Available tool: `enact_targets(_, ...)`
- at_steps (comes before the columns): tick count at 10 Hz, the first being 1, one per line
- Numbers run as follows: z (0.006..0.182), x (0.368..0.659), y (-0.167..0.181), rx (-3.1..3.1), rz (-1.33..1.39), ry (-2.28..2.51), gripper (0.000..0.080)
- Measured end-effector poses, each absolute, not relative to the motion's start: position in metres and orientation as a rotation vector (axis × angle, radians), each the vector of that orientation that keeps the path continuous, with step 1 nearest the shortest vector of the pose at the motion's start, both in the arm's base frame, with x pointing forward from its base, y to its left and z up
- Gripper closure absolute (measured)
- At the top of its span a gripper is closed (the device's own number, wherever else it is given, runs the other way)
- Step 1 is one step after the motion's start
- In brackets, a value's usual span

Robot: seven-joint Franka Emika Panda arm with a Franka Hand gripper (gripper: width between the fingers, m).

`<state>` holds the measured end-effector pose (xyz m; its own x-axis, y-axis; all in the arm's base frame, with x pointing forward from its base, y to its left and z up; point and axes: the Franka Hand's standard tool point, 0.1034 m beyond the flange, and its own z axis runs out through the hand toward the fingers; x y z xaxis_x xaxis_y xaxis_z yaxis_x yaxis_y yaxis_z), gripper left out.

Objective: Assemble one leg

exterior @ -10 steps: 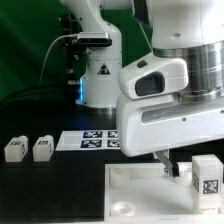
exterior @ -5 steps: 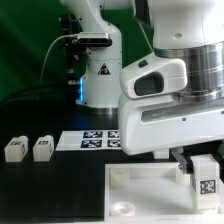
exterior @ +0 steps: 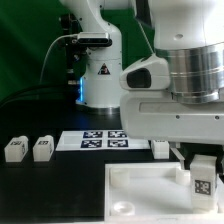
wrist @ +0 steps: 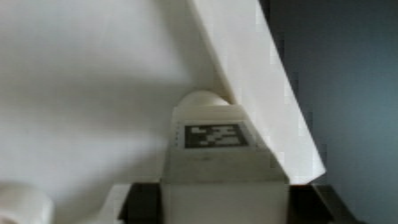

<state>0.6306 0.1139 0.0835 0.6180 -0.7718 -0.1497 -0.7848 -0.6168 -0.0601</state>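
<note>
My gripper (exterior: 203,166) is shut on a leg (exterior: 203,178), a small white blocky peg with a black-and-white tag. It holds the leg at the right edge of the large white square plate (exterior: 140,185) in the exterior view. In the wrist view the leg (wrist: 217,150) sits between the dark fingers (wrist: 143,202) of the gripper (wrist: 217,205), tag facing the camera, next to the plate's edge (wrist: 249,80). I cannot tell whether the leg touches the plate.
Two more legs (exterior: 14,149) (exterior: 42,148) lie on the table at the exterior view's left. Another white part (exterior: 160,147) shows behind the plate. The marker board (exterior: 95,140) lies beyond the plate. The arm's base (exterior: 98,60) stands at the back.
The arm's hand has turned above the plate. The leg in the gripper has stayed near the plate's right edge, shifting only slightly.
</note>
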Motion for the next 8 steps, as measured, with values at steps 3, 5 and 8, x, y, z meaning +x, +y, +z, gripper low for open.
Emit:
enact_targets(3, 0.083, 0.633, 0.111, -2.263, 0.244, 1.948, 0.0508)
enact_targets(5, 0.084, 0.632, 0.116, -2.124, 0.255, 2.126, 0.0508)
enact_targets(8, 0.075, 0.624, 0.128, -2.396, 0.208, 1.834, 0.0238)
